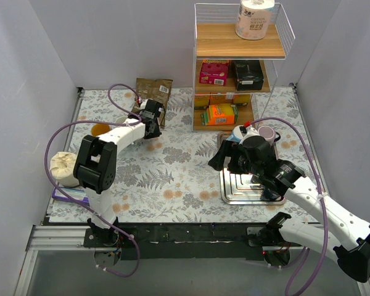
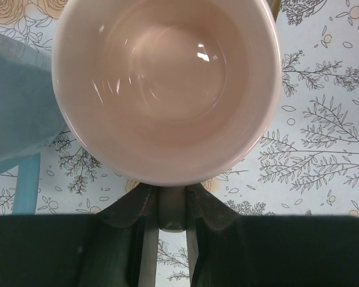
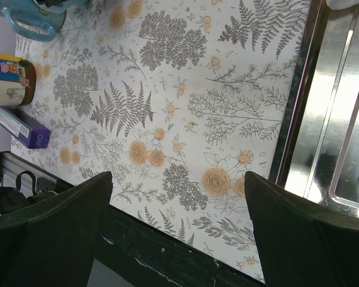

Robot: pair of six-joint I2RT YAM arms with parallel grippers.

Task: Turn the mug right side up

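Note:
In the left wrist view a pinkish-white mug (image 2: 167, 89) fills the frame with its open mouth facing the camera and its empty inside showing. My left gripper (image 2: 170, 203) is shut on the mug's handle (image 2: 171, 209), just above the floral table cover. In the top view the left gripper (image 1: 151, 118) is at the back left of the table, and the mug is mostly hidden under it. My right gripper (image 1: 226, 159) is open and empty, hanging over the cloth beside a metal tray; its fingers (image 3: 54, 221) stand wide apart.
A metal tray (image 1: 234, 192) lies at the front right, also in the right wrist view (image 3: 341, 119). A wire shelf rack (image 1: 234, 80) with boxes stands at the back. A brown pouch (image 1: 157, 89), a blue vessel (image 2: 18, 119), a cream cup (image 3: 9, 81) and a purple box (image 3: 21, 128) sit on the left.

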